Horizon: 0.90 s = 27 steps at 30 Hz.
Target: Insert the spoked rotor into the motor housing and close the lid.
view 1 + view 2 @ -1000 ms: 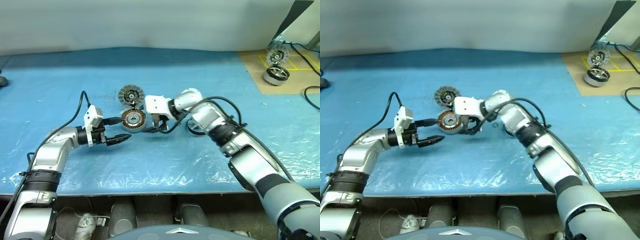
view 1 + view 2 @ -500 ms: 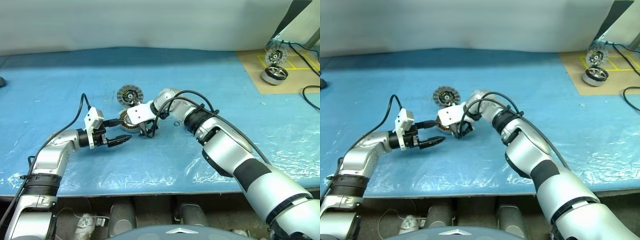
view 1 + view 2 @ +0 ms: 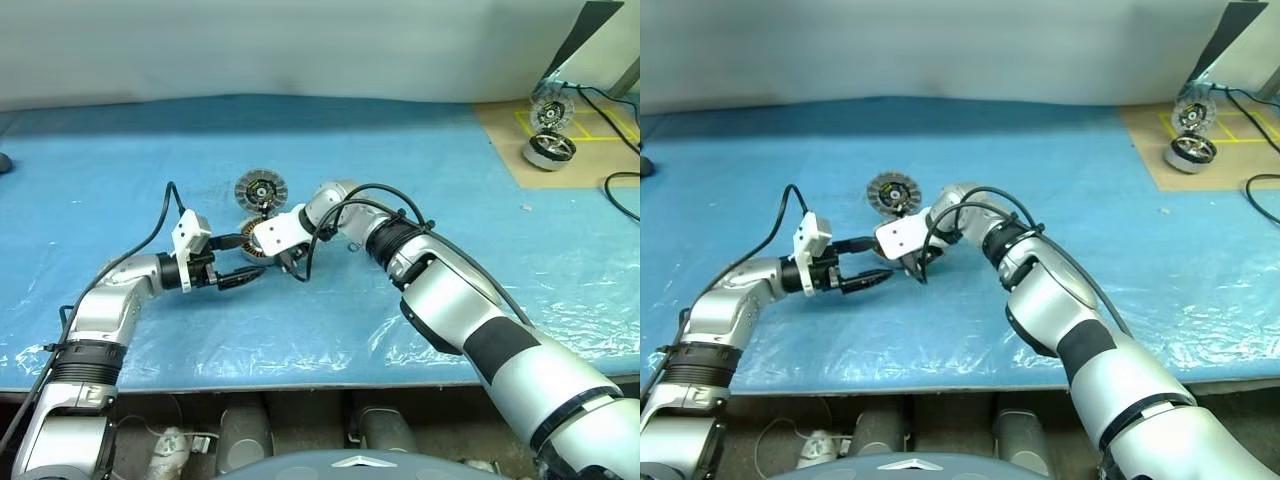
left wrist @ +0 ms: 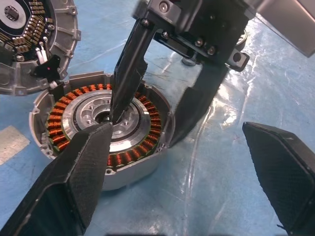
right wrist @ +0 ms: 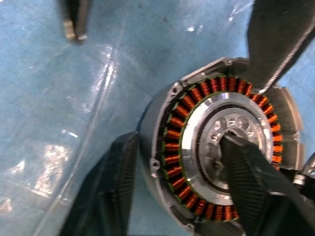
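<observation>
So the motor housing (image 4: 114,176) is sitting on the blue table cover (image 3: 450,170), roughly mid-table, copper windings facing up. A silvery disc with holes, which is part of the housing (image 5: 206,129), sits inside the ring of windings. The right gripper (image 3: 292,262) comes in from about 3 o'clock of the housing and tips down over it. It's spread apart and straddles the wall, with one finger (image 5: 246,172) planted on the disc's hub and the other (image 5: 113,187) just outside the rim. It doesn't look clenched on anything. The left gripper (image 3: 243,260) is at about 8 o'clock of the housing, wide apart and holding nothing, with one finger (image 4: 78,172) close against the rim. The lid (image 3: 261,189) stands roughly upright at 12 o'clock, just beside the housing, segmented face showing.
</observation>
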Each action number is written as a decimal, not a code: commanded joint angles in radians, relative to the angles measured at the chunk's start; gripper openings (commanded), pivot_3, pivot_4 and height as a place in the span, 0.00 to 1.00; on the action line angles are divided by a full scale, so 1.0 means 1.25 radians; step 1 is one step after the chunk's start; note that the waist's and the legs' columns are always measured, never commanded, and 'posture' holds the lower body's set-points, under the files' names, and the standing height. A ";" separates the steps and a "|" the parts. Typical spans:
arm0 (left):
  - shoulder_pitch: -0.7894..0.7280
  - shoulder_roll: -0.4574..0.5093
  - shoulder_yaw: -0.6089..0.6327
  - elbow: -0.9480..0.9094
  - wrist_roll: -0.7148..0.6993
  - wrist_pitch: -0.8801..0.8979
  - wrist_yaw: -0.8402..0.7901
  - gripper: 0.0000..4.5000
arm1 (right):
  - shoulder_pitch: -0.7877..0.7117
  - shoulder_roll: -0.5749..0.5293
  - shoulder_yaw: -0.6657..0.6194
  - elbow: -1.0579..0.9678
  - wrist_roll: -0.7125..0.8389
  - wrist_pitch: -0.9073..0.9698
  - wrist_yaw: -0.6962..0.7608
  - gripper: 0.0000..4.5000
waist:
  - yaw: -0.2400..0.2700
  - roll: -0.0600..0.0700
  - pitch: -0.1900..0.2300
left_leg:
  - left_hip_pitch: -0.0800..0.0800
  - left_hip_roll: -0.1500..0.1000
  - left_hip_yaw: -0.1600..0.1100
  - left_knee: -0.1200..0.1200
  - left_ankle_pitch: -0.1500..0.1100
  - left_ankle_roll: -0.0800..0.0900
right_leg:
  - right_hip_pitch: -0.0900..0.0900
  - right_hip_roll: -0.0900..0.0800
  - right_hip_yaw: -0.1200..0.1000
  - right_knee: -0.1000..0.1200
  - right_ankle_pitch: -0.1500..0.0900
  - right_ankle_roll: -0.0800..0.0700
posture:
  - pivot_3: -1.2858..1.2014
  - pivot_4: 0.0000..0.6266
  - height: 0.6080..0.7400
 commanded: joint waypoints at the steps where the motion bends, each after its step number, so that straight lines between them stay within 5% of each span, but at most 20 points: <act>1: -0.011 -0.001 -0.005 -0.021 -0.002 -0.005 -0.005 1.00 | 0.009 -0.010 -0.005 -0.002 -0.017 0.002 0.008 0.49 | 0.000 0.000 0.000 | 0.000 0.000 0.000 0.000 0.000 0.000 | 0.000 0.000 0.000 0.000 0.000 0.000 | 0.52 0.24 1.00; 6: -0.013 -0.005 -0.010 -0.019 -0.003 -0.008 -0.003 1.00 | 0.077 -0.082 -0.044 -0.138 0.036 0.030 0.129 0.49 | 0.008 0.000 0.000 | -0.001 0.001 0.000 0.000 0.000 0.000 | 0.001 -0.001 -0.002 -0.001 0.000 0.000 | 0.52 0.24 1.00; 14: -0.020 0.002 -0.028 -0.001 0.009 -0.014 -0.025 1.00 | 0.290 -0.288 -0.063 -0.567 0.047 0.184 0.246 0.49 | 0.023 0.000 0.000 | 0.000 0.002 0.000 0.001 0.000 0.000 | 0.003 0.000 -0.003 -0.001 0.002 0.003 | 0.52 0.24 1.00; 26: -0.106 -0.015 -0.067 0.107 0.057 -0.065 -0.069 1.00 | 0.365 -0.276 -0.059 -0.725 0.081 0.357 0.246 0.49 | 0.019 0.000 0.000 | 0.005 0.003 0.001 0.000 0.000 0.000 | 0.006 0.000 -0.002 -0.002 0.000 0.000 | 0.52 0.24 1.00; 27: -0.110 -0.017 -0.066 0.109 0.057 -0.065 -0.070 1.00 | 0.364 -0.274 -0.059 -0.721 0.086 0.351 0.247 0.55 | 0.019 0.000 0.000 | 0.004 0.003 0.001 0.000 0.000 0.000 | 0.006 0.001 -0.002 -0.002 0.000 0.000 | 0.52 0.24 1.00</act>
